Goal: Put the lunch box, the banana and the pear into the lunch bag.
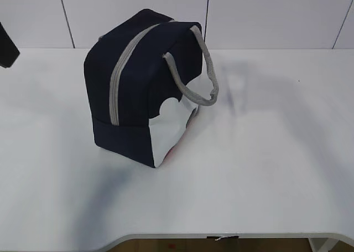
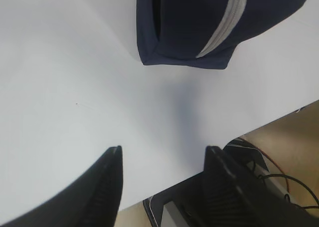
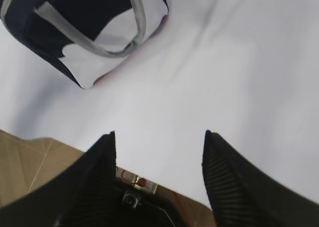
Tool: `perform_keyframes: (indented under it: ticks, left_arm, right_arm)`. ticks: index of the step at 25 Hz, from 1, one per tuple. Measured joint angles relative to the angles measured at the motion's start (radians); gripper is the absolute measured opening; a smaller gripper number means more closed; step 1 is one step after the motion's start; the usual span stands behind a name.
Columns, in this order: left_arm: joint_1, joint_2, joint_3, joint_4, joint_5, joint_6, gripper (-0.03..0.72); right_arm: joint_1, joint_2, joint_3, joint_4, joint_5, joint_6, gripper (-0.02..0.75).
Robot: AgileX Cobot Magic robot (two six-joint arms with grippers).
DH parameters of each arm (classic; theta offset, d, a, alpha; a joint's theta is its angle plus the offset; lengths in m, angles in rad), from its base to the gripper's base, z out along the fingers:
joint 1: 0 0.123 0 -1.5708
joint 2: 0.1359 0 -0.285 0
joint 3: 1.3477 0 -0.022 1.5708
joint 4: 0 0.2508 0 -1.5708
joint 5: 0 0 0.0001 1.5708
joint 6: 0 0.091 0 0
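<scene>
Two hands (image 2: pixel 162 152) (image 3: pixel 158 137) agape, wrist views only

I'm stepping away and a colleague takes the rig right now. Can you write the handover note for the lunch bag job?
Left gripper: open, empty, above the table near its edge.
Right gripper: open, empty, also near the table edge.
Lunch bag: on the table, grey zipper strip appears closed, handle hanging over the white end panel.
Lunch box, banana, pear: none in view; whether they are inside the bag cannot be told.
Left: check the contents before calling it finished.
</scene>
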Motion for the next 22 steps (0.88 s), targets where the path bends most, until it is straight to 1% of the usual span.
perform_keyframes:
  ticks: [7,10,13,17,22]
  left_arm:
    - [0.000,-0.159,0.002,0.014,0.006,-0.008,0.394]
    - [0.000,-0.284,0.042,0.016,0.006,-0.010,0.390]
    - [0.000,-0.405,0.121,0.030,0.009,-0.010,0.380]
    - [0.000,-0.567,0.261,0.050,0.015,-0.010,0.376]
    - [0.000,-0.737,0.450,0.111,0.017,-0.010,0.374]
  right_arm:
    - [0.000,-0.248,0.260,-0.085,0.001,0.109,0.447]
    - [0.000,-0.357,0.340,-0.134,0.002,0.160,0.447]
    - [0.000,-0.462,0.399,-0.172,0.005,0.179,0.447]
    - [0.000,-0.581,0.451,-0.183,0.007,0.185,0.447]
    - [0.000,-0.679,0.515,-0.217,0.009,0.187,0.448]
